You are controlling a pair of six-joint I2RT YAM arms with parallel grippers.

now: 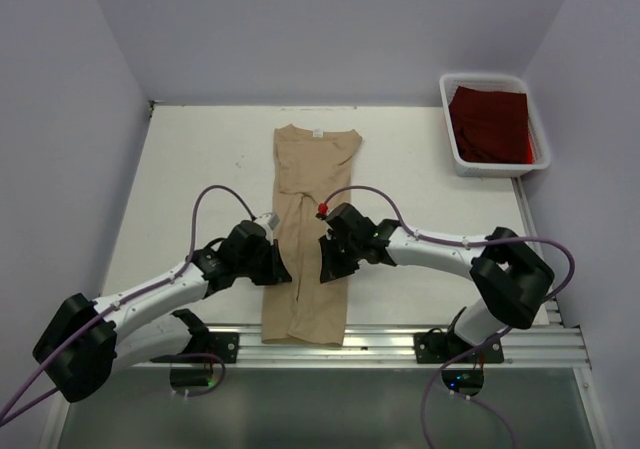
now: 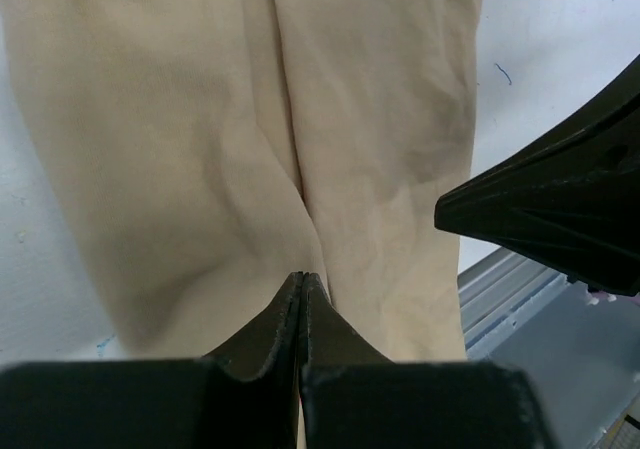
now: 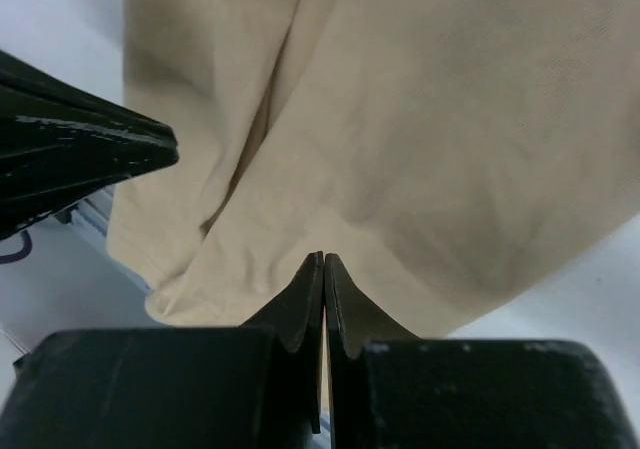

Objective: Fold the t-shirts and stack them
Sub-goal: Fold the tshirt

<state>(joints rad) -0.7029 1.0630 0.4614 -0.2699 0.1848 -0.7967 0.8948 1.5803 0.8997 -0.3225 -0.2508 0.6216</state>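
The tan t-shirt (image 1: 312,184) lies on the table as a long narrow strip. Its neck label is at the far end and its hem reaches the near edge. My left gripper (image 1: 288,269) sits at the strip's left side. My right gripper (image 1: 325,262) is at its right side, level with the left one. In the left wrist view the left gripper (image 2: 302,277) is shut, and tan cloth (image 2: 180,119) lies beneath its tips. In the right wrist view the right gripper (image 3: 324,257) is shut the same way above the cloth (image 3: 450,99). The dark red t-shirt (image 1: 490,124) lies in the bin.
A white plastic bin (image 1: 485,169) stands at the far right corner of the table. A metal rail (image 1: 400,344) runs along the near edge, and the hem hangs over it. Purple cables (image 1: 215,191) loop above both arms. Grey walls close in the left, right and back.
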